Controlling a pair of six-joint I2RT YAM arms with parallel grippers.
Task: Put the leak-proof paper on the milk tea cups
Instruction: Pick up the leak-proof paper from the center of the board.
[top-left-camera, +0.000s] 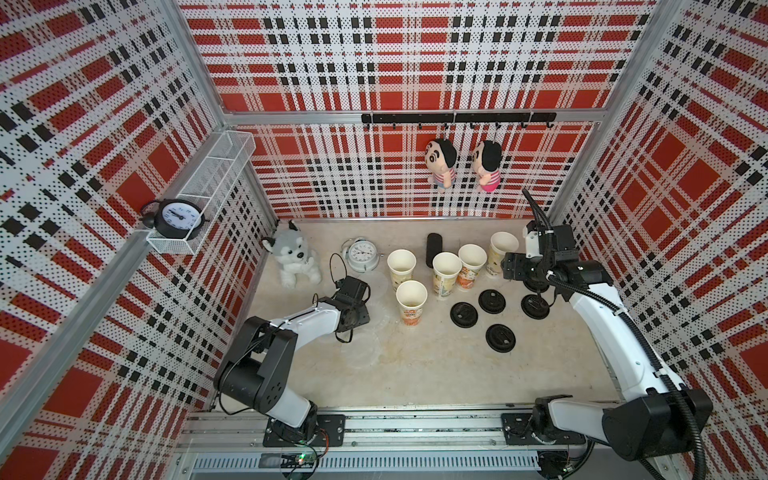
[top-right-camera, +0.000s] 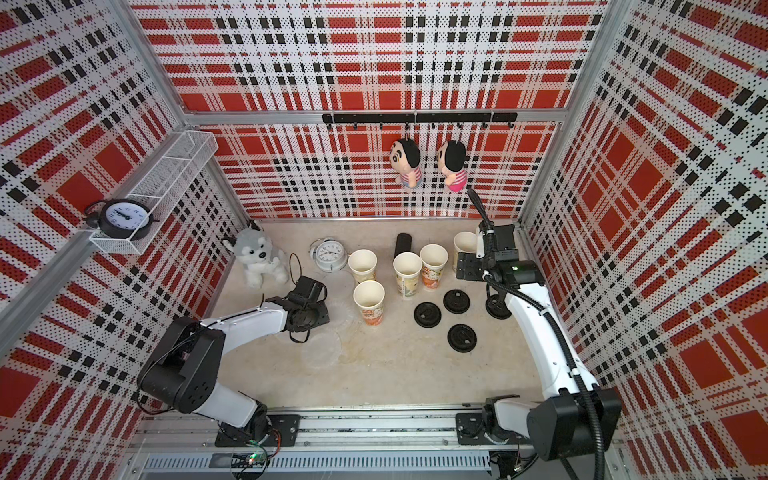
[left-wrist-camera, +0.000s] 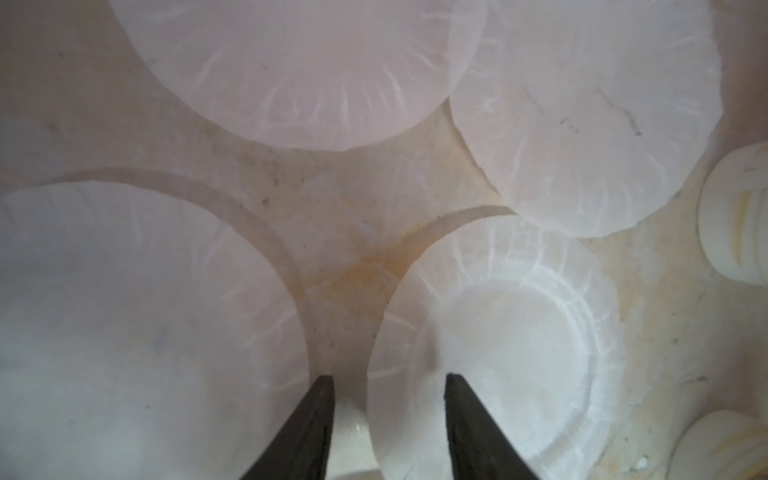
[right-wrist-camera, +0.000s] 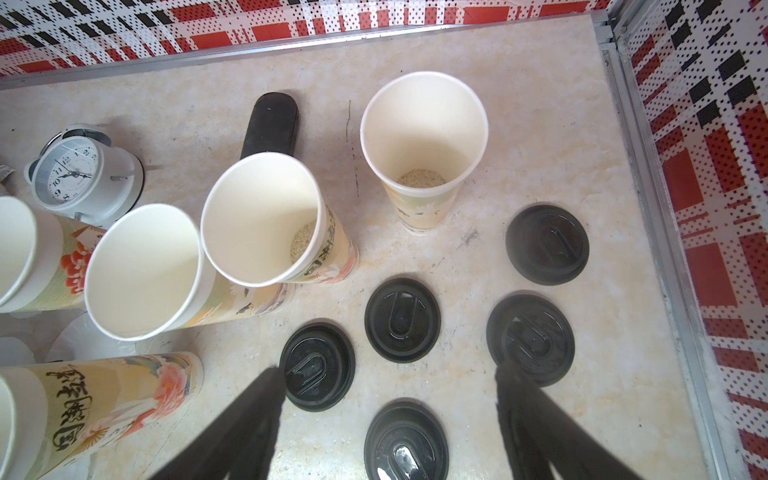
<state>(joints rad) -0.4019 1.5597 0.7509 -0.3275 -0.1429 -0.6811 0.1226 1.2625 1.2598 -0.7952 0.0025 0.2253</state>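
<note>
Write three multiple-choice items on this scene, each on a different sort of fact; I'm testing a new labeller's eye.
1. Where does the white clock stand?
A. On the wall shelf
B. Hanging from the hooks
C. Between the plush dog and the cups

2. How many black lids lie on the table?
A. Three
B. Five
C. Seven

3. What state are the cups in?
A. All upright and uncovered
B. All lidded
C. Two tipped over

Answers:
1 C: in both top views it sits on the table with the dog on one side and the nearest cup on the other.
2 B: the right wrist view shows five.
3 A: in both top views all five stand with open mouths and bare white insides.
</note>
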